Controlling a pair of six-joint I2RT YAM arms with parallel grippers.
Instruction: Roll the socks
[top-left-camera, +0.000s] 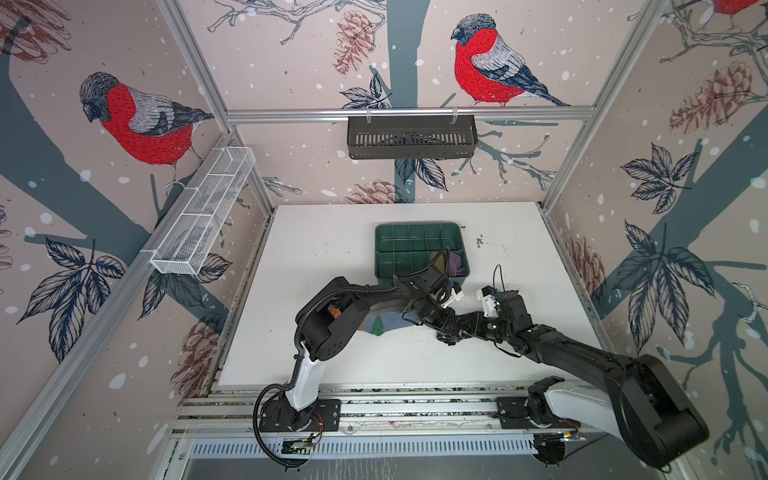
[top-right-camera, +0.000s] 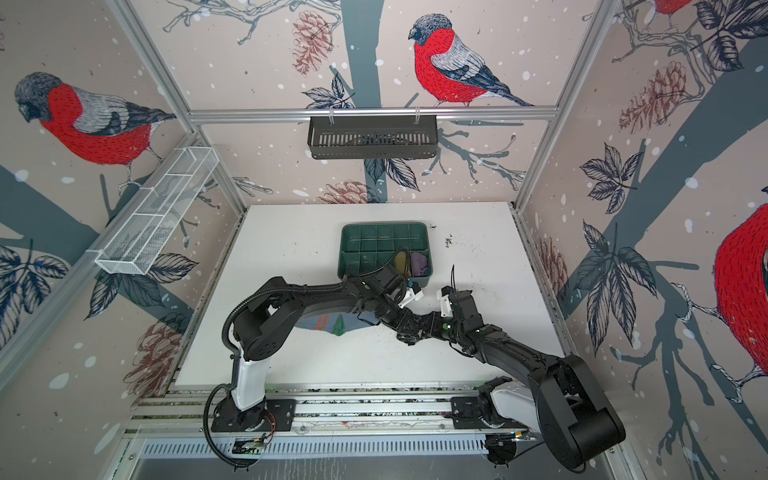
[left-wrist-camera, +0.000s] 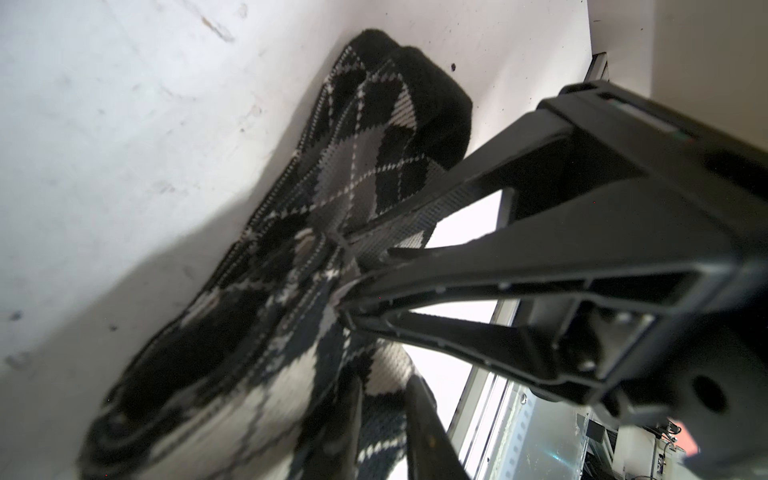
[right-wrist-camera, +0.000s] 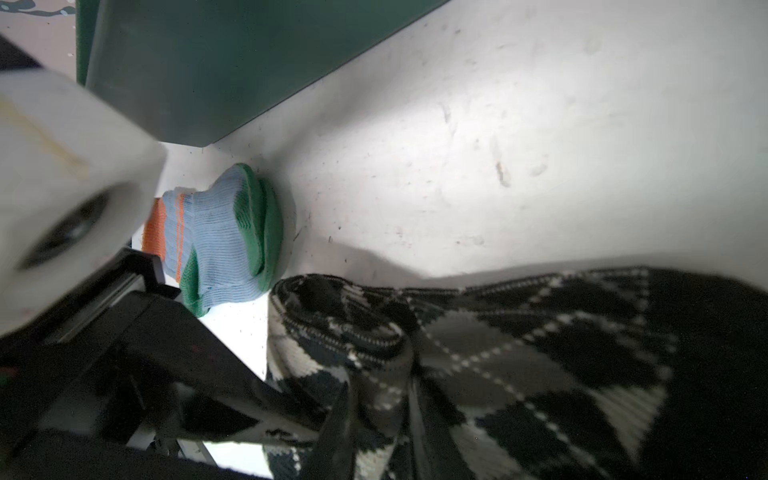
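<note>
L gripper (left-wrist-camera: 345, 282): your jaws were pinched onto a fold of the argyle sock (left-wrist-camera: 232, 316), tips nearly together w/ fabric between, per left wrist view.
Blue sock (top-left-camera: 376, 325): lay flat on the table (top-left-camera: 316, 249) under your L arm, just beside the argyle's end, untouched; it showed clear in right wrist view (right-wrist-camera: 224, 245).
Argyle sock, position: sat centre-table between both arms, in front of the green tray (top-left-camera: 384, 249), partly bunched, one end already curled over itself (right-wrist-camera: 340, 328).
R gripper (top-left-camera: 446, 337): down at the argyle opposite your L; its finger (left-wrist-camera: 424, 419) pressed along the fabric, but whether it pinched or only rested, can't tell.
Step, my read: you were mid-roll on the argyle.
Doing it well: you needed the L pinch as anchor and the R turning the curl tight and even; slack likely meant a loose roll.
Risk: dragging the argyle into the blue sock nearby.
Tray: two rolled socks (top-right-camera: 411, 264) sat in its near corner; leave them.
</note>
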